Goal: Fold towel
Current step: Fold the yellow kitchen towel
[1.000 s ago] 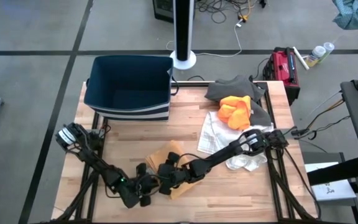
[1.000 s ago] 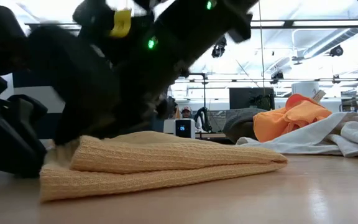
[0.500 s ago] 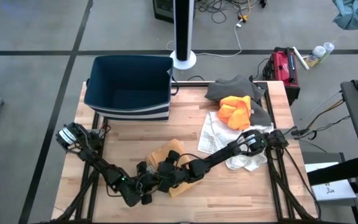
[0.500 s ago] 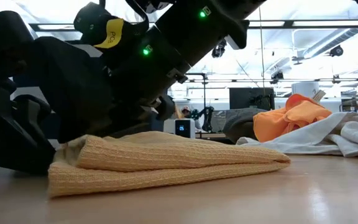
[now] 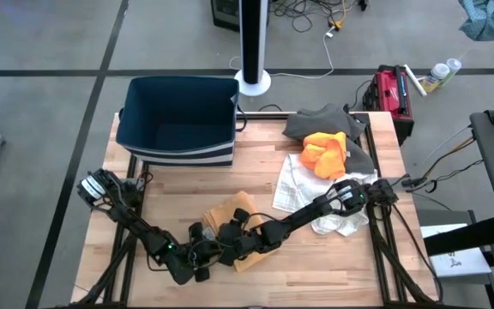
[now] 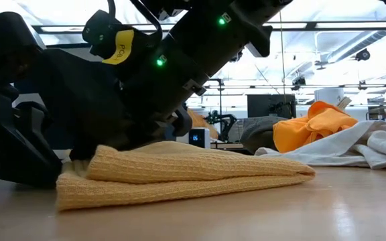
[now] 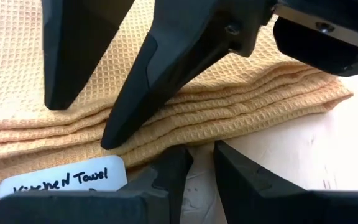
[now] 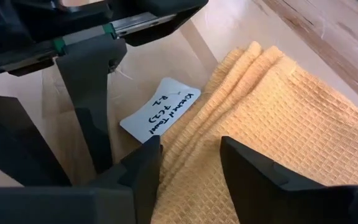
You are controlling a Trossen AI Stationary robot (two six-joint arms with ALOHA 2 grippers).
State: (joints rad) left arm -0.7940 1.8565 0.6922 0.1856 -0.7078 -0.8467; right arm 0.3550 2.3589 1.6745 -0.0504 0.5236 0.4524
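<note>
High view: bin (image 5: 177,120) behind towel (image 5: 230,213).

High view: both dark arms cover most of the folded yellow waffle-weave towel (image 5: 230,215); its near corner shows below them. Left wrist view: the white handwritten paper label (image 7: 61,180) is cut off behind the fingers (image 7: 166,180); its second line is unreadable. Low view: the towel's left end lies in front of dark gripper bodies.
</note>
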